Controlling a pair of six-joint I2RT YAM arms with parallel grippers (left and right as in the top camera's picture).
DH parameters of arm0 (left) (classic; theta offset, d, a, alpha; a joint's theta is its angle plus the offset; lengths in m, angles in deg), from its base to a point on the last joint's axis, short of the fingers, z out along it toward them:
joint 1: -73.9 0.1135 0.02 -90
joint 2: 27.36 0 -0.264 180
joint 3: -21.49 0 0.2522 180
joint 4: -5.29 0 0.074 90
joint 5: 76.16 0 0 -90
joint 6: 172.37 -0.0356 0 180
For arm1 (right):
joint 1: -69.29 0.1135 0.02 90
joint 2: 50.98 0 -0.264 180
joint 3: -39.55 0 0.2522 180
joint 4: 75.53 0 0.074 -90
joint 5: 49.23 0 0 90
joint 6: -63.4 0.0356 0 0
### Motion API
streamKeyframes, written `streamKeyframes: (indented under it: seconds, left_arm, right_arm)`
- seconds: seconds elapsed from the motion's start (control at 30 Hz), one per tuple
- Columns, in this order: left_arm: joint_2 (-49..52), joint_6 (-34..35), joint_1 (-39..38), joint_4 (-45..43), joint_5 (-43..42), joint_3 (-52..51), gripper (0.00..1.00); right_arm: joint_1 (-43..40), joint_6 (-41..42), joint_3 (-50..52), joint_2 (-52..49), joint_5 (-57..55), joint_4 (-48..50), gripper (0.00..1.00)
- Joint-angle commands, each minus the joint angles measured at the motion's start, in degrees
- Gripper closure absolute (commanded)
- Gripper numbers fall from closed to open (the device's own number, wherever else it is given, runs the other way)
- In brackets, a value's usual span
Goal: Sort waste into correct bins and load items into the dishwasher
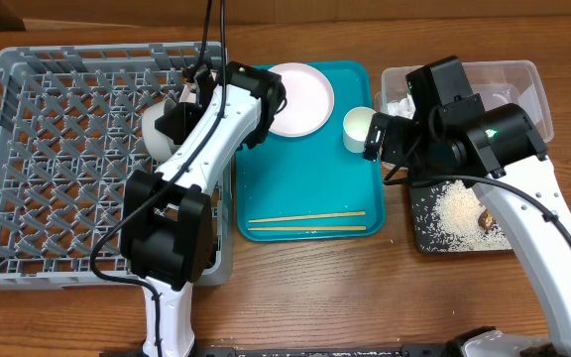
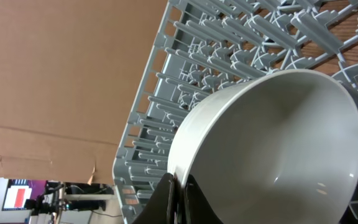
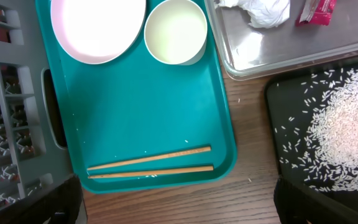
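My left gripper (image 2: 180,186) is shut on the rim of the pale round bowl (image 2: 272,143) and holds it tilted over the grey dish rack (image 2: 229,37). From overhead the bowl (image 1: 155,134) is at the rack's (image 1: 67,159) right side, under the left arm. A pale pink plate (image 1: 300,97), a small white cup (image 1: 358,129) and two chopsticks (image 1: 305,223) lie on the teal tray (image 1: 305,169). My right gripper (image 3: 179,208) is wide open and empty, above the table by the tray's right edge. I see only one plate.
The clear tub (image 3: 272,46) holds a crumpled white tissue (image 3: 263,11) and a red wrapper (image 3: 316,11). The black tray (image 1: 426,236) holds loose rice (image 1: 454,208) and a brown lump (image 1: 486,216). The right arm hangs over both bins.
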Motion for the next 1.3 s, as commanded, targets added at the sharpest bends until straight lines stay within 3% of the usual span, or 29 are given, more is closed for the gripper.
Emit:
streamKeyframes:
  seconds: [0.0,0.4,0.6,0.93,1.0,1.07,1.27]
  left_arm:
    - [1.1,1.7,-0.1,-2.0,-8.1,-0.7,0.94]
    - [1.1,1.6,0.0,-4.2,-11.4,-0.7,0.92]
    - [1.1,-0.9,0.0,-4.2,-12.8,-0.7,0.57]
    - [1.1,-7.6,-0.1,-4.3,-12.5,-0.7,0.26]
    - [1.1,-9.9,-0.1,-4.4,-11.7,-0.6,0.1]
    - [1.1,-11.0,-0.1,-4.3,-11.1,-0.2,0.02]
    - [1.1,-13.7,-0.1,-3.7,-11.3,3.8,0.0]
  right_arm:
    - [0.2,0.1,-0.4,0.3,-0.6,0.3,0.0]
    - [0.2,0.1,-0.4,0.3,-0.6,0.3,0.0]
    - [0.2,0.1,-0.4,0.3,-0.6,0.3,0.0]
    - [0.2,0.1,-0.4,0.3,-0.6,0.3,0.0]
    - [0.2,0.1,-0.4,0.3,-0.6,0.3,0.0]
    - [0.2,0.1,-0.4,0.3,-0.6,0.3,0.0]
    - [0.2,0.1,-0.4,0.3,-0.6,0.3,0.0]
